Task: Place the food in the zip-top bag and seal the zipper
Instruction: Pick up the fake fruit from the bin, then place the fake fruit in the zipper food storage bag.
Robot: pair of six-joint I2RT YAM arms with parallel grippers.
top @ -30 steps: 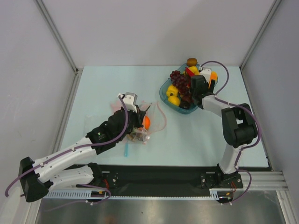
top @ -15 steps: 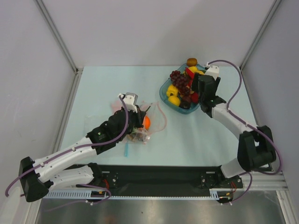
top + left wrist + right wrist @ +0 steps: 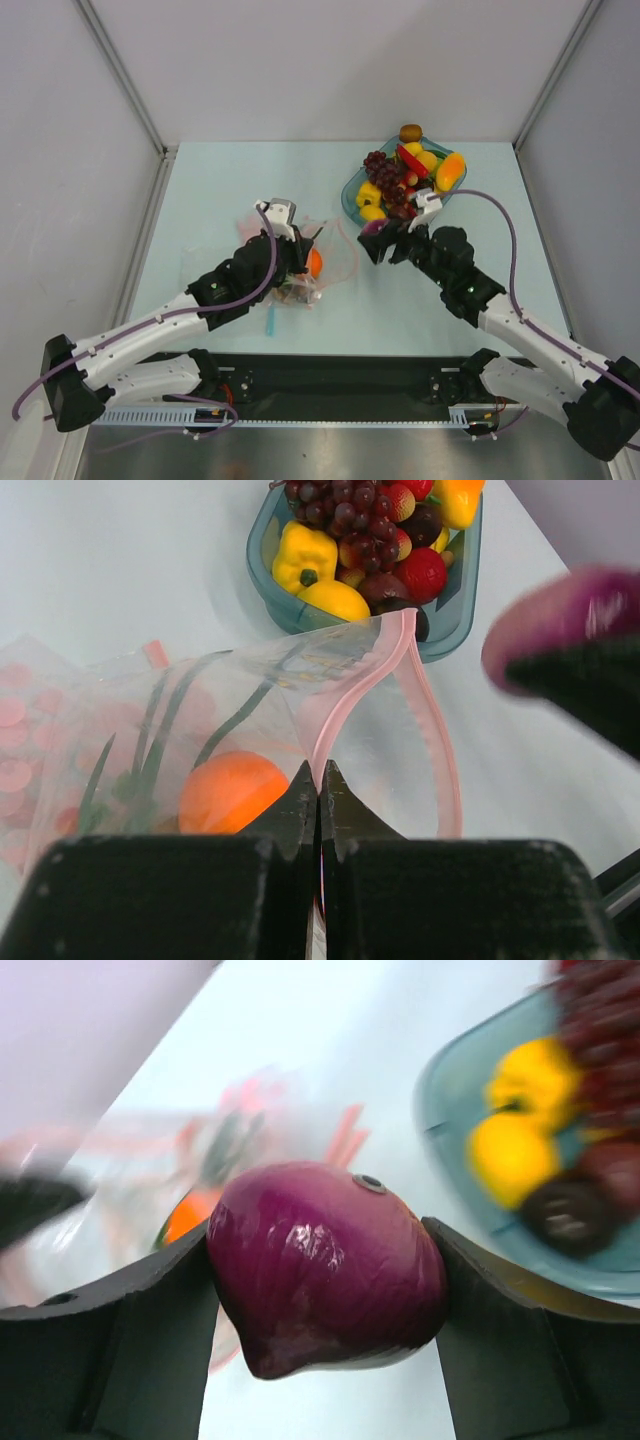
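From above, pinching the clear crinkly bag (image 3: pixel 332 262) at mid-table with the left gripper (image 3: pixel 300 262), and holding a purple piece (image 3: pixel 371 228) in the right gripper (image 3: pixel 375 242) between bag and tray (image 3: pixel 350 196). From the left wrist, clamped on the pink zipper (image 3: pixel 340 705), mouth gaping, with an orange (image 3: pixel 232 790) and green stalk (image 3: pixel 150 745) inside. From the right wrist, squeezing the glossy purple piece between both fingers (image 3: pixel 110 1350).
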